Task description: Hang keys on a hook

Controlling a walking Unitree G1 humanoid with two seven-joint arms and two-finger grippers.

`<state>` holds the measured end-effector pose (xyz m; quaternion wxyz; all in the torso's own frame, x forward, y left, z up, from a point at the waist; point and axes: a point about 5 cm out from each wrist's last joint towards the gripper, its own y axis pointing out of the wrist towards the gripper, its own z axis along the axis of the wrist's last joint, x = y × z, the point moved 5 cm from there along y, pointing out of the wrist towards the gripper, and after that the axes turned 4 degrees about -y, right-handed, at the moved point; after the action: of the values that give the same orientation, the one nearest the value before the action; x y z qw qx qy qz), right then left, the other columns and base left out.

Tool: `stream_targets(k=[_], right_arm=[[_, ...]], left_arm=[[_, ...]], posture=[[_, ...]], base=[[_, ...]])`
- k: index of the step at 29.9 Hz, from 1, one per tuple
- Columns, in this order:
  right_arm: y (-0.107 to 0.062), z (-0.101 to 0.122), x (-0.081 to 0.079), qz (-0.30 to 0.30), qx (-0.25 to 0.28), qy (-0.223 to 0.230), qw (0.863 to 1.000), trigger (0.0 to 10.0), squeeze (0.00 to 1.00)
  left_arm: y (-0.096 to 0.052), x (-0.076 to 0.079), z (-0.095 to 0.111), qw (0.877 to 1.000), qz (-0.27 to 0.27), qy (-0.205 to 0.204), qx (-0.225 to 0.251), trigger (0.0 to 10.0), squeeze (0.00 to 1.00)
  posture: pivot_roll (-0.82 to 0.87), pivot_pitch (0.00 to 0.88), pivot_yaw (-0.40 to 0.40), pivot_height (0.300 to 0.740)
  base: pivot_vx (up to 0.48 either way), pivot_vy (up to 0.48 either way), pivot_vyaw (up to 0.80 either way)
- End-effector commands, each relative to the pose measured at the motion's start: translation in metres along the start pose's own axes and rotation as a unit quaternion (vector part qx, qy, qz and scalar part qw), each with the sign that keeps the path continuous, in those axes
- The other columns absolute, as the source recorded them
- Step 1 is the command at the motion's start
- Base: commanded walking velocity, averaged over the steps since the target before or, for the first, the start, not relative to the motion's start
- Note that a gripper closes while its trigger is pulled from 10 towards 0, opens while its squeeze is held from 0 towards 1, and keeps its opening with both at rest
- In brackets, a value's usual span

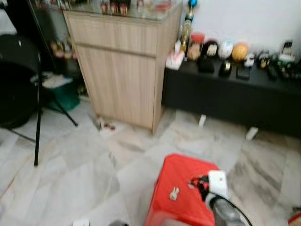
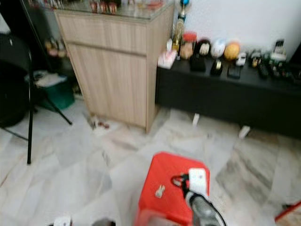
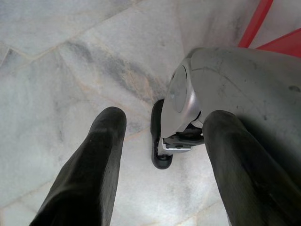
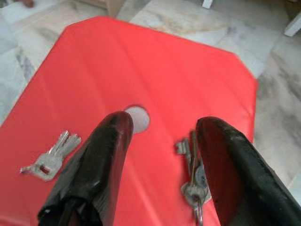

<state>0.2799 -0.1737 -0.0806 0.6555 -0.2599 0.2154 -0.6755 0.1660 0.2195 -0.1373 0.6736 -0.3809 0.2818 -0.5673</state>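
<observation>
A red stool (image 1: 181,181) stands on the marble floor in front of me. One small bunch of silver keys (image 1: 174,193) lies on its seat, also seen in the right wrist view (image 4: 49,157). A second bunch of keys (image 4: 193,176) lies flat on the seat right beside the inner face of one finger (image 4: 225,165). My right gripper (image 4: 162,125) hovers open just above the seat, near its round centre hole (image 4: 137,117), and shows at the stool's right side (image 1: 197,182). My left gripper (image 3: 164,120) hangs open over the floor next to my own leg.
A light wooden cabinet (image 1: 122,66) stands ahead on the left. A low black bench (image 1: 225,96) with several trinkets runs along the white wall to the right. A black folding chair and a green box (image 1: 63,96) are at the far left.
</observation>
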Motion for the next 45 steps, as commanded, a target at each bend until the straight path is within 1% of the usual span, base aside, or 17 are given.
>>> stream_targets(k=[1, 4, 8, 10, 13, 14, 17, 20, 21, 22, 24, 28, 29, 32, 34, 39, 45], right_arm=[[-0.001, -0.005, 0.013, -0.026, -0.018, -0.007, 0.999, 10.0, 0.0], [-0.001, -0.01, 0.017, -0.037, -0.03, -0.009, 0.999, 10.0, 0.0], [-0.003, -0.018, 0.022, -0.052, -0.049, 0.008, 0.997, 10.0, 0.0], [-0.004, -0.018, 0.023, -0.053, -0.047, 0.013, 0.997, 10.0, 0.0], [-0.003, -0.015, 0.021, -0.042, -0.033, 0.019, 0.998, 10.0, 0.0], [-0.002, -0.007, 0.018, -0.032, -0.012, 0.027, 0.999, 10.0, 0.0], [0.0, 0.005, 0.012, -0.024, 0.013, 0.034, 0.999, 10.0, 0.0], [0.001, 0.008, 0.012, -0.031, 0.016, 0.031, 0.999, 10.0, 0.0], [0.0, 0.006, 0.014, -0.042, 0.011, 0.043, 0.998, 10.0, 0.0], [0.0, 0.006, 0.014, -0.042, 0.011, 0.043, 0.998, 10.0, 0.0], [0.0, 0.003, 0.022, -0.058, 0.002, 0.073, 0.996, 10.0, 0.0], [0.0, 0.003, 0.026, -0.063, 0.0, 0.081, 0.995, 10.0, 0.0], [0.0, 0.002, 0.029, -0.069, -0.002, 0.09, 0.994, 10.0, 0.0], [0.0, 0.003, 0.028, -0.063, 0.003, 0.079, 0.995, 10.0, 0.0], [0.0, 0.0, 0.025, -0.059, -0.004, 0.064, 0.996, 10.0, 0.0], [0.0, 0.002, 0.018, -0.047, 0.0, 0.071, 0.996, 10.0, 0.0], [0.002, 0.006, 0.019, -0.05, 0.002, 0.067, 0.996, 10.0, 0.0]], left_arm=[[0.001, 0.016, -0.006, 1.0, -0.025, 0.001, -0.013, 10.0, 0.0], [0.001, 0.016, -0.006, 1.0, -0.026, 0.002, -0.014, 10.0, 0.0], [0.001, 0.017, -0.007, 1.0, -0.026, 0.003, -0.014, 10.0, 0.0], [0.001, 0.017, -0.008, 1.0, -0.026, 0.004, -0.015, 10.0, 0.0], [0.0, 0.017, -0.009, 1.0, -0.026, 0.005, -0.016, 10.0, 0.0], [0.0, 0.016, -0.01, 1.0, -0.026, 0.005, -0.017, 10.0, 0.0], [-0.001, 0.015, -0.013, 0.999, -0.025, 0.005, -0.018, 10.0, 0.0], [-0.001, 0.014, -0.014, 0.999, -0.025, 0.006, -0.02, 10.0, 0.0], [-0.001, 0.014, -0.015, 0.999, -0.025, 0.006, -0.02, 10.0, 0.0], [-0.001, 0.014, -0.015, 0.999, -0.025, 0.006, -0.02, 10.0, 0.0], [-0.002, 0.015, -0.016, 0.999, -0.025, 0.007, -0.022, 10.0, 0.0], [-0.002, 0.015, -0.017, 0.999, -0.025, 0.008, -0.023, 10.0, 0.0], [-0.002, 0.015, -0.017, 0.999, -0.025, 0.008, -0.023, 10.0, 0.0], [-0.002, 0.015, -0.018, 0.999, -0.026, 0.009, -0.024, 10.0, 0.0], [-0.002, 0.015, -0.018, 0.999, -0.026, 0.008, -0.024, 10.0, 0.0], [-0.003, 0.014, -0.02, 0.999, -0.025, 0.01, -0.026, 10.0, 0.0], [-0.003, 0.014, -0.021, 0.999, -0.025, 0.011, -0.027, 10.0, 0.0]], posture=[[0.08, 0.0, -0.085, 0.65], [0.08, 0.0, -0.085, 0.65], [0.08, 0.0, -0.084, 0.65], [0.08, 0.0, -0.084, 0.65], [0.08, 0.006, -0.084, 0.65], [0.08, 0.01, -0.084, 0.65], [0.08, 0.014, -0.085, 0.65], [0.08, 0.017, -0.085, 0.65], [0.08, 0.017, -0.085, 0.65], [0.08, 0.017, -0.085, 0.65], [0.08, 0.019, -0.084, 0.65], [0.08, 0.019, -0.084, 0.636], [0.08, 0.019, -0.084, 0.626], [0.08, 0.021, -0.083, 0.611], [0.08, 0.02, -0.083, 0.611], [0.08, 0.016, -0.082, 0.611], [0.09, 0.012, -0.08, 0.611]], base=[[0.0, 0.0, 0.0], [0.0, 0.0, 0.0], [0.0, 0.0, 0.0], [0.0, 0.0, 0.0], [0.0, 0.0, 0.0], [0.0, 0.0, 0.0], [0.0, 0.0, 0.0], [0.0, 0.0, 0.0], [0.0, 0.0, 0.0], [0.0, 0.0, 0.0], [0.0, 0.0, 0.0], [0.0, 0.0, 0.0], [0.0, 0.0, 0.0], [0.0, 0.0, 0.0], [0.0, 0.0, 0.0], [0.0, 0.0, 0.0], [0.0, 0.0, 0.0]])
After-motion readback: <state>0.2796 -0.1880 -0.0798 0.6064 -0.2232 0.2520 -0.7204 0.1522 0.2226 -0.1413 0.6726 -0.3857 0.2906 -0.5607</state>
